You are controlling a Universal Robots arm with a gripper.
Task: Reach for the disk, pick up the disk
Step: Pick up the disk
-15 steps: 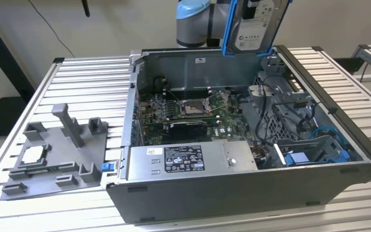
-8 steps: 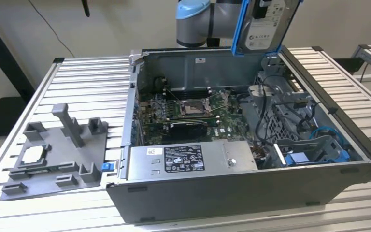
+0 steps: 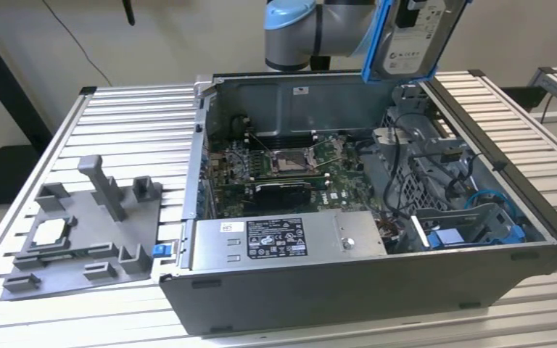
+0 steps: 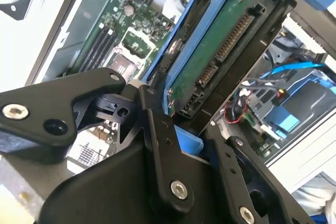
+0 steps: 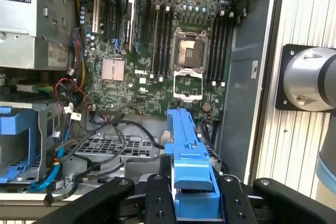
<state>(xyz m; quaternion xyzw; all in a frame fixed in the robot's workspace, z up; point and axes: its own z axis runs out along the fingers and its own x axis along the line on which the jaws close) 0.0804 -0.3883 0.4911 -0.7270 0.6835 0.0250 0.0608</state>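
Observation:
The disk (image 3: pixel 409 40) hangs upright above the open computer case's back right corner, its silver face with the white label showing inside the blue bracket. In the second wrist view my gripper (image 4: pixel 189 140) is shut on the disk (image 4: pixel 220 45), whose green circuit-board side and connectors face the camera. One of the black fingers (image 4: pixel 157 129) presses against the blue bracket. In the first wrist view the disk (image 5: pixel 184 140) is seen edge-on as a blue strip clamped in the gripper (image 5: pixel 193 195), high over the motherboard.
The open computer case (image 3: pixel 356 290) lies on a slatted metal table (image 3: pixel 124 123), with motherboard (image 3: pixel 289 163), power supply (image 3: pixel 289 235) and a blue drive bay (image 3: pixel 472 228) inside. A grey fixture (image 3: pixel 85 232) holding a small silver chip (image 3: pixel 48 232) stands at the exterior view's left.

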